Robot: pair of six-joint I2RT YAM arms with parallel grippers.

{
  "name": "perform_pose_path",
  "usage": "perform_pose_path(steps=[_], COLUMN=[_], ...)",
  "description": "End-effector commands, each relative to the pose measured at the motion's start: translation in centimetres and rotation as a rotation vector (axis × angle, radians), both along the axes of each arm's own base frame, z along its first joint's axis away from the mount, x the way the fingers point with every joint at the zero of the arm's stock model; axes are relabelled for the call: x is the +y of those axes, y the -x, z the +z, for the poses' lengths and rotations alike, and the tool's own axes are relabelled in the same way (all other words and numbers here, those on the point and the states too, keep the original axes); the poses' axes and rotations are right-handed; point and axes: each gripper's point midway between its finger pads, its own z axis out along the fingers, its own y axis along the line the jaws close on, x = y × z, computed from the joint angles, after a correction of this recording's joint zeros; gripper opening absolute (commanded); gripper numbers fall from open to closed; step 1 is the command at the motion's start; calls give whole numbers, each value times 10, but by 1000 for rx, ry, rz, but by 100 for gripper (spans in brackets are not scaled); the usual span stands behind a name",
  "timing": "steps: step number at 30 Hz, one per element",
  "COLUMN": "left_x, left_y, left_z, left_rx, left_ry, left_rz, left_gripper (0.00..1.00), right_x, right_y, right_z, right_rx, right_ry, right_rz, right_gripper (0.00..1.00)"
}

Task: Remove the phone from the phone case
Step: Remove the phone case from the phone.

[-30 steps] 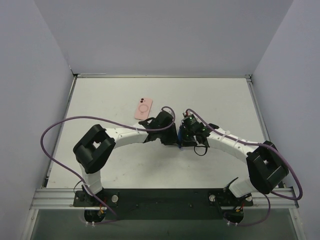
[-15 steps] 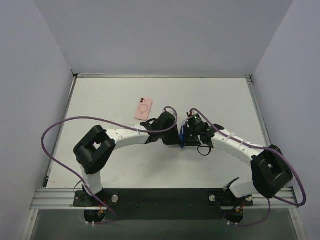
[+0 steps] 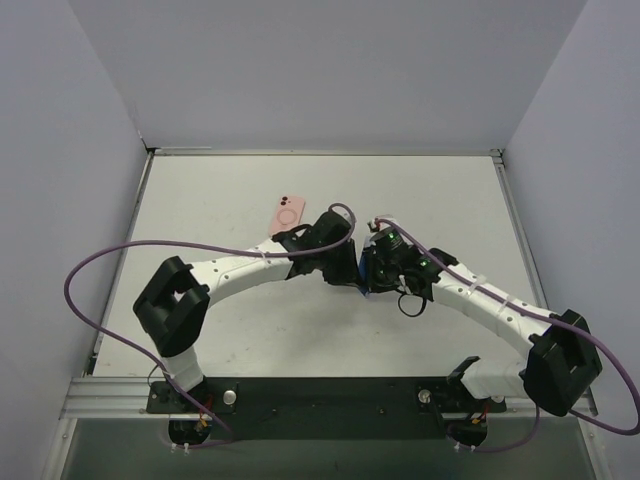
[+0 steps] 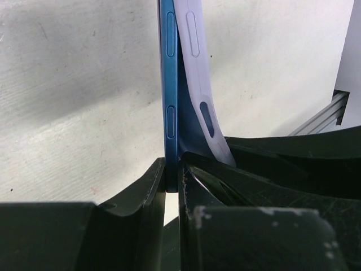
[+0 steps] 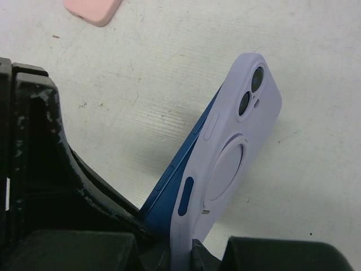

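Note:
A blue phone (image 4: pixel 170 101) in a lavender case (image 4: pixel 194 68) is held on edge above the table between both grippers, mid-table in the top view (image 3: pixel 363 274). My left gripper (image 4: pixel 172 175) is shut on the phone's bare lower edge. My right gripper (image 5: pixel 186 248) is shut on the lavender case (image 5: pixel 237 147) at its bottom end. The case's lower part bows away from the blue phone (image 5: pixel 175 175), while the upper part still wraps it. In the top view the left gripper (image 3: pixel 350 272) and right gripper (image 3: pixel 374 274) meet at the phone.
A pink phone case (image 3: pixel 287 216) lies flat on the white table (image 3: pixel 220 190) behind the left arm; its corner shows in the right wrist view (image 5: pixel 93 10). Grey walls enclose the table on three sides. Purple cables loop off both arms.
Both arms have stretched: the left elbow swung left and the right elbow moved right and nearer. The grippers stay together on the phone at about the same spot.

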Motion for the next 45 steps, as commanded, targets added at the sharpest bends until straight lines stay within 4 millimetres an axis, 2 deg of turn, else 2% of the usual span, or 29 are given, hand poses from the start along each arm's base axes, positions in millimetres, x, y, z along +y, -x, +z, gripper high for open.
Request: perform_pose_path(steps=[1,4,9,15,20,25,32,38,39,40,44,45], left_x=[21,28,39,48,37,28,26,26,25,27,32,32], left_y=[-52,-55,-59,-52,-29,-18,-17,-14,-14,-13,-14,-14], left_z=[53,60,57,26,-2,-17,-21,-25,-25,-26,-26,-23], left_rx=[-132,-143,-152,-138,-111,-92,-85,-73,-72,-69,-72,-77], left_ry=[28,17,-3,-70,-126,-157,-157,-151,-150,-155,-158,-154], left_rz=[148,160,181,207,186,166,164,165,165,166,171,167], left_gripper=[0,0,0,0,0,0,0,0,0,0,0,0], right_x=[-35,-41,-48,-48,-55,-57,-66,-60,-55,-55,-53,-53], right_y=[37,35,33,31,21,12,13,26,23,26,21,18], right_z=[-20,-22,-26,-43,-66,-80,-109,-139,-138,-138,-116,-103], right_rx=[115,103,88,89,68,54,99,173,165,173,129,101], right_ry=[194,224,250,200,224,260,368,335,306,294,225,192], right_rz=[32,7,-26,-178,-326,-374,-401,-418,-420,-425,-431,-431], right_gripper=[0,0,0,0,0,13,13,12,9,1,0,0])
